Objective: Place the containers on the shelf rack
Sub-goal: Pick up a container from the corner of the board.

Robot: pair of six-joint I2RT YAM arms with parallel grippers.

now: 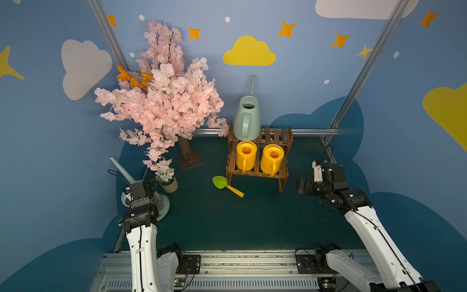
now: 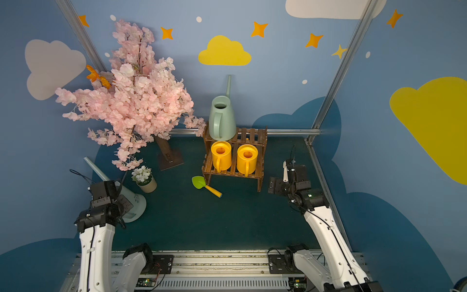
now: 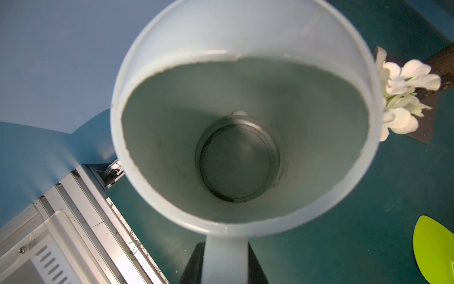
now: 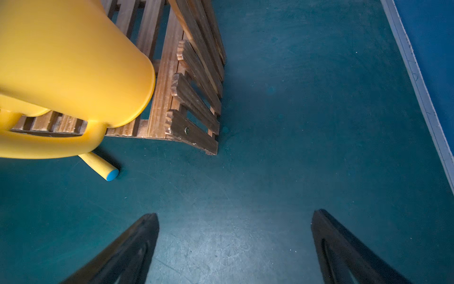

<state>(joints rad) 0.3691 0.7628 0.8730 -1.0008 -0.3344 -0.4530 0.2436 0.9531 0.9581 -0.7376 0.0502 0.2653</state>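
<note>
- Lying at the table's near left edge, well apart from the shelf rack (image 1: 276, 136), the last pale can (image 1: 163, 206) is tilted, with its wide base turned toward the table's middle.
- Its long thin spout (image 1: 120, 168) runs up and away to the left, so it points away from the rack. In the inspector's judgement the can must be swung round and stood upright before placing.
- The left gripper (image 3: 224, 265) is closed on the can's loop handle (image 3: 226, 248). The left wrist view shows a black finger pressed against each side of the handle. Whether the base is clear of the table cannot be told.
- The free place is the right half of the upper tier, beside the other pale can (image 1: 247, 118). The yellow cans (image 1: 246, 155) fill the lower tier.
- From the left gripper that place lies to the right and farther back. The flower pot (image 1: 169, 185) stands just beside the held can, and the trowel (image 1: 222, 183) lies between it and the rack.
- The right gripper (image 4: 235, 214) hovers just off the rack's right end, jaws wide and empty. It is nearer the rack but far from the can.
</note>
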